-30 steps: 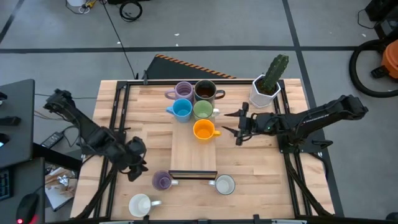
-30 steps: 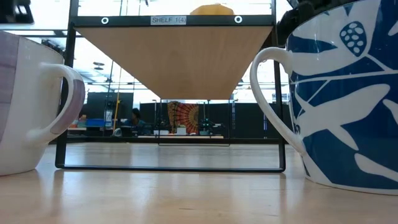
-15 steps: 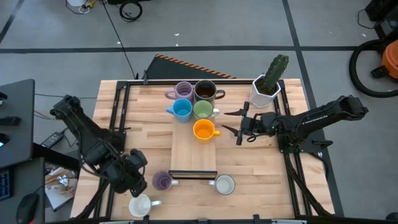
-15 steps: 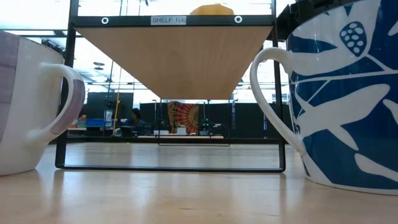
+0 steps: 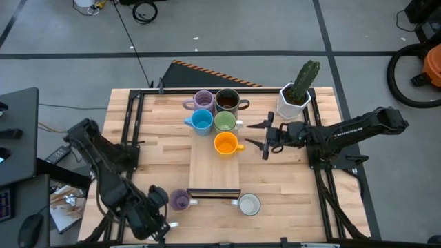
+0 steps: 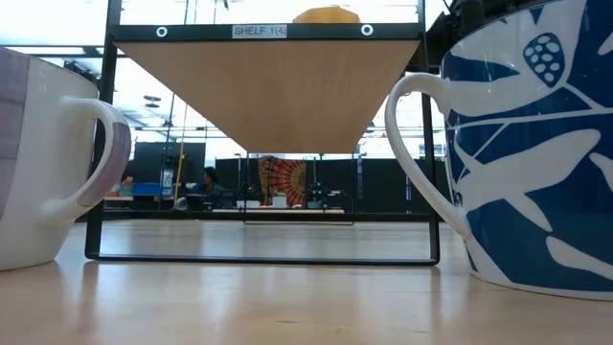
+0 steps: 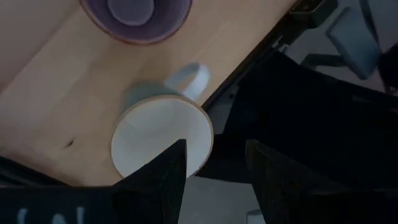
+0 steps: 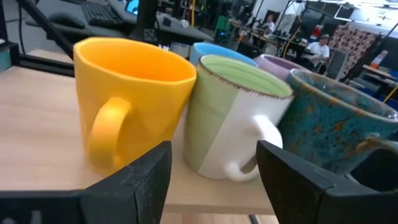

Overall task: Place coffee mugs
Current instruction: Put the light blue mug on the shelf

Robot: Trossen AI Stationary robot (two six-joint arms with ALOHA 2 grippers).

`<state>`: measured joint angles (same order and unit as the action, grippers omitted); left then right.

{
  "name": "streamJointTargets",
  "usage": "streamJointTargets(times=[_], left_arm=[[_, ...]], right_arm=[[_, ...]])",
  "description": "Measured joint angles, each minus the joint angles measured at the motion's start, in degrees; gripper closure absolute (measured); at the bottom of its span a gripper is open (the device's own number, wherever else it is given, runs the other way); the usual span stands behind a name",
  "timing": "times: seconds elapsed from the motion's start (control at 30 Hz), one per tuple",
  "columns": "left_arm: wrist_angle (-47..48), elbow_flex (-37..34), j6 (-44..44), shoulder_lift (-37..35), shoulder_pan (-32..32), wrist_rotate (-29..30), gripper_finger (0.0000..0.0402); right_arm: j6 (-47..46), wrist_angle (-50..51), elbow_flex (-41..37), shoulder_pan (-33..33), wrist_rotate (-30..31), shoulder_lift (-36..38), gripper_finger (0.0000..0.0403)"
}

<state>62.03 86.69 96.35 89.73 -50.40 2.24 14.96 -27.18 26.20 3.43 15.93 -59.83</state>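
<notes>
Fingers of the left gripper [image 7: 211, 171] stand apart above a white mug [image 7: 163, 144] at the table's near left corner, left of the wooden shelf [image 5: 214, 169]. A purple mug [image 5: 180, 200] sits just beside the shelf's near left corner, another white mug [image 5: 248, 204] at its near right. Five mugs cluster on the shelf's far end, the orange mug [image 5: 225, 144] nearest. Right of it, the right gripper [image 5: 264, 137] hangs with fingers spread, holding nothing.
</notes>
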Motion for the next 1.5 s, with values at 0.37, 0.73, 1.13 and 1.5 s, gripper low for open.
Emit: streamJointTargets(times=[0.37, 0.73, 1.13, 1.5], left_arm=[[2.8, 9.1, 8.4, 7.8, -1.2, 0.1, 0.023], [2.2, 15.2, 22.2, 13.9, -4.0, -4.0, 0.023], [7.9, 15.4, 33.9, 14.2, -9.2, -1.3, 0.023], [20.4, 14.8, 34.7, 18.5, -9.5, 0.5, 0.023]], right_arm=[[0.9, 1.6, 0.0, 2.5, -1.5, 0.0, 0.0163], [4.4, 2.9, 0.0, 2.6, -2.7, 0.0, 0.0163], [5.5, 2.2, 0.0, 0.5, -7.3, 0.0, 0.0163], [3.1, 2.3, 0.0, 0.5, -8.8, 0.0, 0.0163]])
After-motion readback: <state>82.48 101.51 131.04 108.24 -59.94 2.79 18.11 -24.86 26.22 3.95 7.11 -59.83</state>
